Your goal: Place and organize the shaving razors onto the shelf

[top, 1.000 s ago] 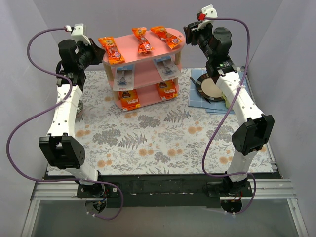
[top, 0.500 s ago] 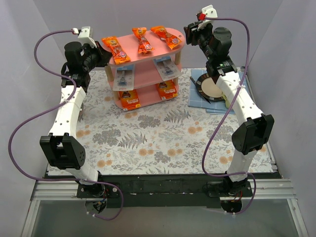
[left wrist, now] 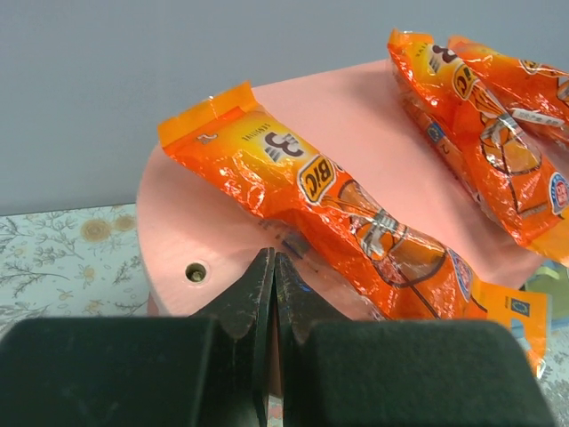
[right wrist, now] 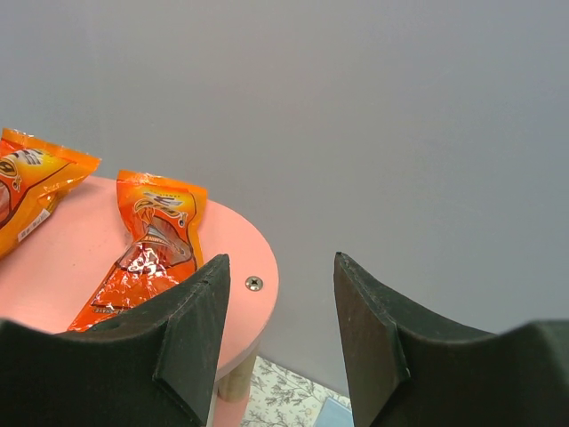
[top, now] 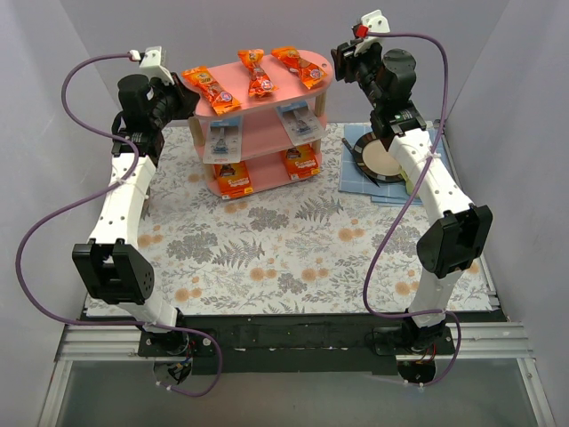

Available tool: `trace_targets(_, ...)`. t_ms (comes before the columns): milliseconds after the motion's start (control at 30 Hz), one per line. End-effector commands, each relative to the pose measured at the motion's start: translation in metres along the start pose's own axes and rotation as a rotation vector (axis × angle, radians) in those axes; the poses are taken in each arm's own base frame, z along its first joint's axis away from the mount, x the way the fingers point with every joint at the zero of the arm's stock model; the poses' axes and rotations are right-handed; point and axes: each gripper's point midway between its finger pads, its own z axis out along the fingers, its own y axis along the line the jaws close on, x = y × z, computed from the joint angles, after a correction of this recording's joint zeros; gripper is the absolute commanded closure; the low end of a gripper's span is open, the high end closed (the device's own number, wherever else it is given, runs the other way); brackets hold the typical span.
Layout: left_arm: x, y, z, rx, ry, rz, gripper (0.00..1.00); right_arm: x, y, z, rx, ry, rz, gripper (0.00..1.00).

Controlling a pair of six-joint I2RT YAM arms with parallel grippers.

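The pink three-tier shelf (top: 286, 88) stands at the back of the table. Three long orange crinkly razor bags lie on its top board: left (top: 212, 89), middle (top: 257, 73), right (top: 298, 66). Two blister packs (top: 224, 139) (top: 300, 122) lie on the middle tier and two orange cards (top: 235, 177) (top: 301, 162) on the bottom tier. My left gripper (top: 185, 100) is shut and empty at the top board's left edge, its tips (left wrist: 274, 267) just short of the left bag (left wrist: 347, 209). My right gripper (top: 341, 57) is open and empty beside the board's right end (right wrist: 253, 267).
A blue mat (top: 384, 173) with a round black-rimmed dish (top: 380, 158) lies right of the shelf. The floral cloth (top: 293, 249) covers the table. Grey walls close in behind and at both sides.
My left arm has moved slightly right at the shelf's top board, and the left bag has shifted slightly right. My right arm has stayed still.
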Motion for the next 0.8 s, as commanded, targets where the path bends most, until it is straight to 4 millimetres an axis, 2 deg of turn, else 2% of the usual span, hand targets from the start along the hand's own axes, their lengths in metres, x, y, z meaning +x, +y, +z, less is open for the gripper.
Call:
trace_targets(0, -0.008, 0.016, 0.006, -0.076, -0.013, 0.019, 1.00, -0.018, -0.008, 0.001, 0.019, -0.059, -0.010, 0.42)
trace_targets(400, -0.009, 0.021, 0.026, -0.070, -0.019, 0.017, 1.00, -0.014, -0.008, -0.001, 0.025, -0.045, -0.015, 0.42)
trace_targets(600, -0.006, 0.023, 0.013, -0.097, -0.017, 0.014, 1.00, -0.013, -0.012, -0.002, 0.035, -0.045, -0.027, 0.42)
trace_targets(733, -0.018, 0.023, -0.002, -0.135, -0.050, 0.031, 1.00, -0.014, -0.014, -0.003, 0.041, -0.042, -0.034, 0.42)
trace_targets(767, -0.027, 0.022, -0.008, -0.146, -0.071, 0.043, 1.00, -0.016, -0.015, -0.004, 0.045, -0.045, -0.038, 0.41)
